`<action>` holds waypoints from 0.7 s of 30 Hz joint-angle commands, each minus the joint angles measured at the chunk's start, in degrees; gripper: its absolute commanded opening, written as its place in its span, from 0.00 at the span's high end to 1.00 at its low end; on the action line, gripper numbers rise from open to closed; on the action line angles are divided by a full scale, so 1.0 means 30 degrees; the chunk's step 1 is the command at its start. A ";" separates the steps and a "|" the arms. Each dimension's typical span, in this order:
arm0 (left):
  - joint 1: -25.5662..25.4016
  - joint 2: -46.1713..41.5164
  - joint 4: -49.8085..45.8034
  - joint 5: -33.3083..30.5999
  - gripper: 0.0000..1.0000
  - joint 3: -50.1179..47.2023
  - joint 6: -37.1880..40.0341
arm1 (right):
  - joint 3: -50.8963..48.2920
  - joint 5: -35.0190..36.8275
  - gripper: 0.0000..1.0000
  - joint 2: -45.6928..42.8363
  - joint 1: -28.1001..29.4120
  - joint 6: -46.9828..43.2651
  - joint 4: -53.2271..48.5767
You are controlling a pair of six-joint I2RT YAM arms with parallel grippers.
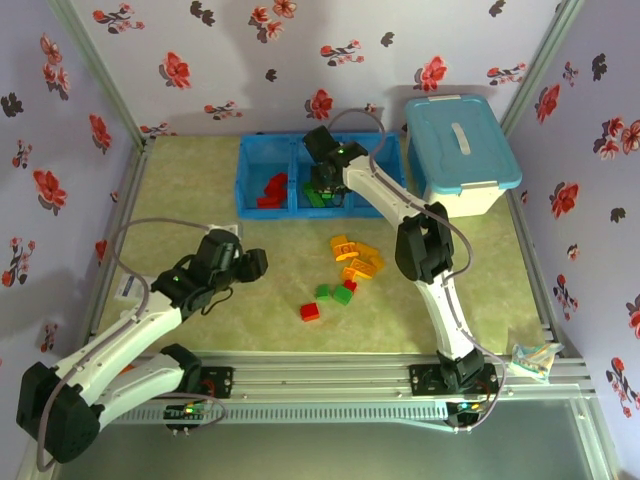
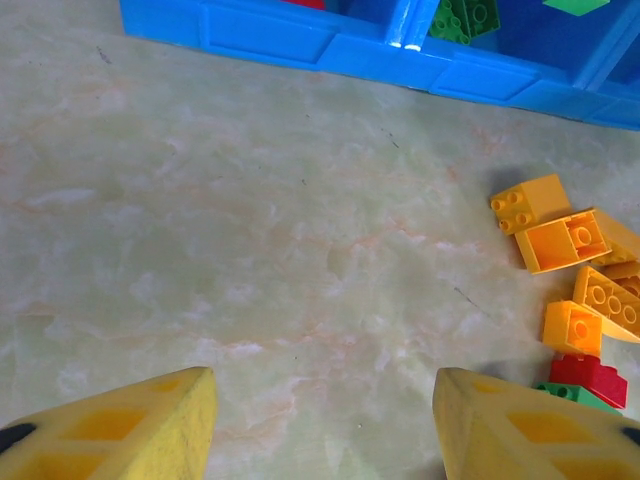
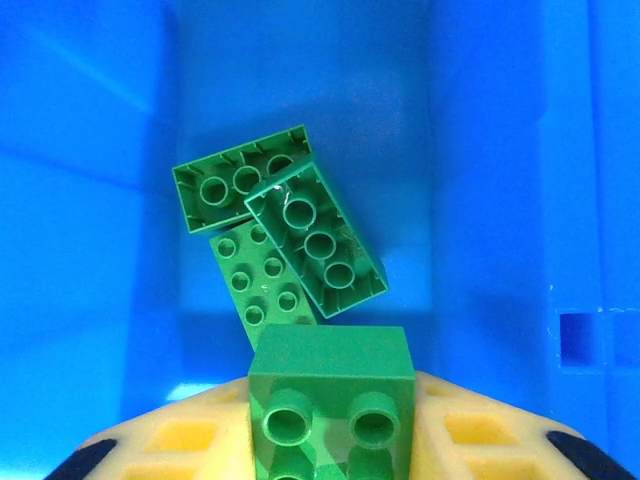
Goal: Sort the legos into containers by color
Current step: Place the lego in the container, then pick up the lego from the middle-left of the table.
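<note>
My right gripper [image 3: 332, 440] is opening to let go of a green lego [image 3: 335, 395], its yellow fingers [image 3: 180, 440] still on both sides of it. It hangs over the middle container [image 1: 300, 160] of the blue tray, where three green legos [image 3: 290, 230] lie in a heap. Red legos [image 1: 271, 189] lie in the left container. On the table, yellow-orange legos [image 1: 355, 258] form a loose pile, with two green ones [image 1: 333, 293] and two red ones [image 1: 311, 312] just in front. My left gripper [image 1: 255, 262] hovers open over bare table, left of that pile [image 2: 565, 240].
A white bin with a light-blue lid [image 1: 460, 150] stands right of the tray. The tray's front wall [image 2: 270, 35] runs along the top of the left wrist view. A small packet [image 1: 535, 358] lies on the frame at the near right corner. Flowered walls enclose the table.
</note>
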 commanded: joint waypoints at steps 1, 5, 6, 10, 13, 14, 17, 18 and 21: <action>-0.0358 0.0208 0.0612 -0.0100 0.41 -0.0131 0.0058 | 0.0922 0.0547 0.51 0.0297 -0.0155 -0.0150 -0.0447; -0.1168 0.1049 0.0145 -0.0968 0.41 0.0678 0.0440 | 0.0599 0.1151 0.37 -0.0629 -0.0129 0.0048 -0.0139; -0.1377 0.1290 0.0060 -0.1061 0.41 0.0868 0.0540 | 0.0396 0.1116 0.36 -0.0995 -0.0124 0.0035 0.0030; -0.2181 0.2191 0.0261 -0.1185 0.41 0.1423 0.0913 | -0.1370 0.0582 0.36 -0.2994 -0.0124 0.0170 0.1012; -0.2854 0.3131 0.0398 -0.1158 0.40 0.1917 0.1302 | -0.3669 -0.0226 0.36 -0.5043 -0.0073 0.0291 0.2391; -0.3117 0.3510 0.0414 -0.1131 0.40 0.2120 0.1493 | -0.4632 -0.0527 0.36 -0.5703 -0.0037 0.0307 0.2969; -0.4033 0.4501 0.0465 -0.0891 0.38 0.2820 0.2215 | -0.7542 -0.1665 0.36 -0.7919 -0.0036 0.0244 0.4683; -0.4297 0.4802 0.0541 -0.0726 0.38 0.3021 0.2436 | -0.8460 -0.2162 0.36 -0.8646 -0.0036 0.0141 0.5265; -0.5115 0.5964 0.0503 0.0171 0.36 0.3832 0.3387 | -1.1348 -0.3069 0.34 -1.0903 -0.0036 -0.0091 0.7095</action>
